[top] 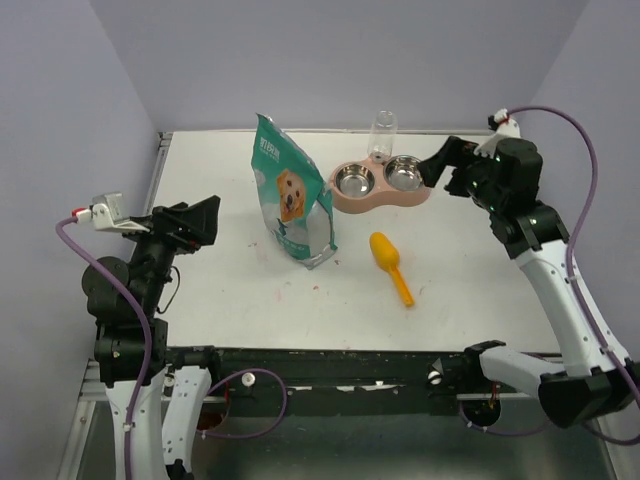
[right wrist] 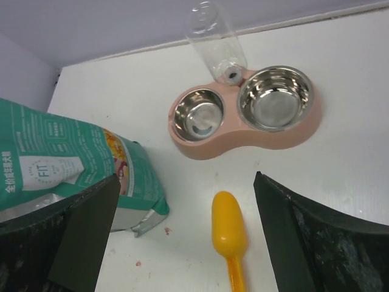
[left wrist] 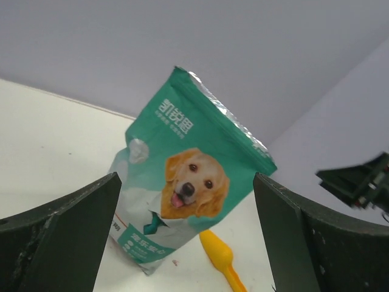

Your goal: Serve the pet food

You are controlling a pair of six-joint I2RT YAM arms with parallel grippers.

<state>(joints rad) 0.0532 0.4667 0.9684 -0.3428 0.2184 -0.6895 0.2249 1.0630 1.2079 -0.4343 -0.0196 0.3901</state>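
On the white table [top: 480, 280], the teal bag [top: 292, 195] with a golden dog printed on it stands upright near the middle, a silvery strip along its top edge. The left gripper [top: 207, 222] hangs to the left of the bag, well apart from it and pointing at its printed face. Its jaws are spread wide with nothing between them. The orange scoop [top: 390, 265] lies flat just right of the bag's base, on the near side, its cup toward the bag and its handle toward the table's near edge. Behind the scoop and right of the bag sits the pink feeder [top: 380, 204] with two steel bowls [top: 353, 180], both showing bare metal. The right gripper [top: 436, 168] hovers beyond the feeder's right end, farthest from the bag, jaws likewise wide apart and holding nothing. A clear bottle [top: 382, 133] stands at the feeder's back edge. The pet food itself is hidden in every view.
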